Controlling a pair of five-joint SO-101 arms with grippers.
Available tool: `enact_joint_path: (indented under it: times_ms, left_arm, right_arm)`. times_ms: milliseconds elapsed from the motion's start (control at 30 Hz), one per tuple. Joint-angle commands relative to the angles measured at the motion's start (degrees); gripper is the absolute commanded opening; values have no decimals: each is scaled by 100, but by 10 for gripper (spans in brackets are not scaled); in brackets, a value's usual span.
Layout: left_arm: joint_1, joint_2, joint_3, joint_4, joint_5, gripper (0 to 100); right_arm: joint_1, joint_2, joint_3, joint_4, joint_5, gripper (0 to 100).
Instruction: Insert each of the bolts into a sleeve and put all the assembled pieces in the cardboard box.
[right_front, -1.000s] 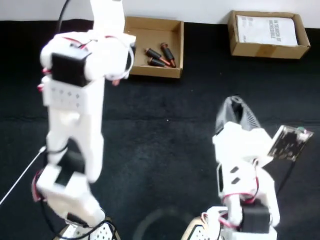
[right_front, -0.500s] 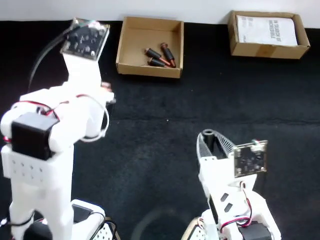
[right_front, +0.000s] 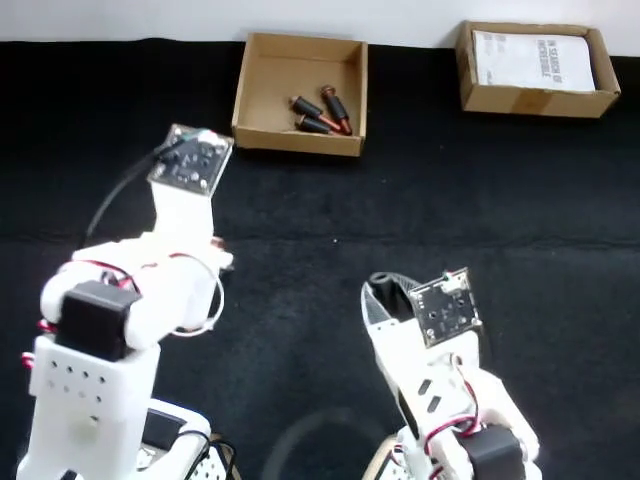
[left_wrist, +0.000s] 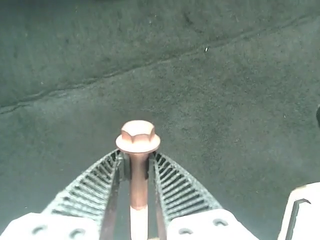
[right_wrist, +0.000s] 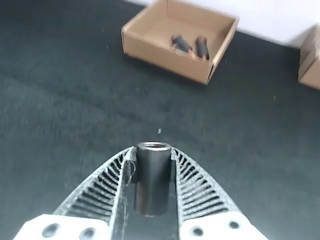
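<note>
My left gripper (left_wrist: 138, 160) is shut on a copper bolt (left_wrist: 138, 150), hex head pointing away from the wrist, above the black cloth. My right gripper (right_wrist: 153, 155) is shut on a dark metal sleeve (right_wrist: 152, 175), open end facing outward. In the high view the left arm (right_front: 185, 215) stands at the left and the right arm (right_front: 425, 320) at the lower middle, its sleeve end (right_front: 383, 288) just showing. The cardboard box (right_front: 262, 95) at the back holds several assembled bolt-and-sleeve pieces (right_front: 320, 112), which also appear in the right wrist view as assembled pieces (right_wrist: 190, 46) inside the box (right_wrist: 150, 35).
A second cardboard box (right_front: 590, 95) with a printed sheet sits at the back right. Black cloth (right_front: 320, 200) covers the table between the arms and the boxes. A white wall edge runs along the back.
The left arm has swung back and down from over the box toward the table's left. The right arm has turned and shifted left, toward the centre.
</note>
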Motion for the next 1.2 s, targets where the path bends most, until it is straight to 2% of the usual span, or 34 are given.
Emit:
enact_joint_path:
  times_ms: [0,233,367,567,700,867,967,1067,1167]
  left_arm:
    - [92,-602,840,-1143,-18,9]
    - [92,-1560,2325,-3226,0,9]
    - [92,-1780,2853,-4141,633,9]
    - [92,-1789,3046,-5591,1468,9]
    - [312,-1780,3029,-6374,1582,9]
    - [1059,-1763,3029,-7051,1574,9]
    - [1543,-1552,3037,-7112,1345,9]
    - [1657,-945,3002,-7121,695,9]
    - [1657,-409,2932,-7341,633,9]
  right_arm:
    - [-57,-57,330,-901,35,7]
    - [-66,-57,998,-2343,-26,7]
    - [-66,-57,1455,-3020,-703,7]
    - [-66,-57,1886,-3222,-1099,7]
    - [-207,-57,2123,-3222,-1240,7]
    - [-593,-57,2141,-3275,-1495,7]
    - [-804,-57,2141,-3459,-1679,7]
    - [-848,-57,2141,-3468,-1653,7]
    - [-822,-57,2141,-3468,-1653,7]
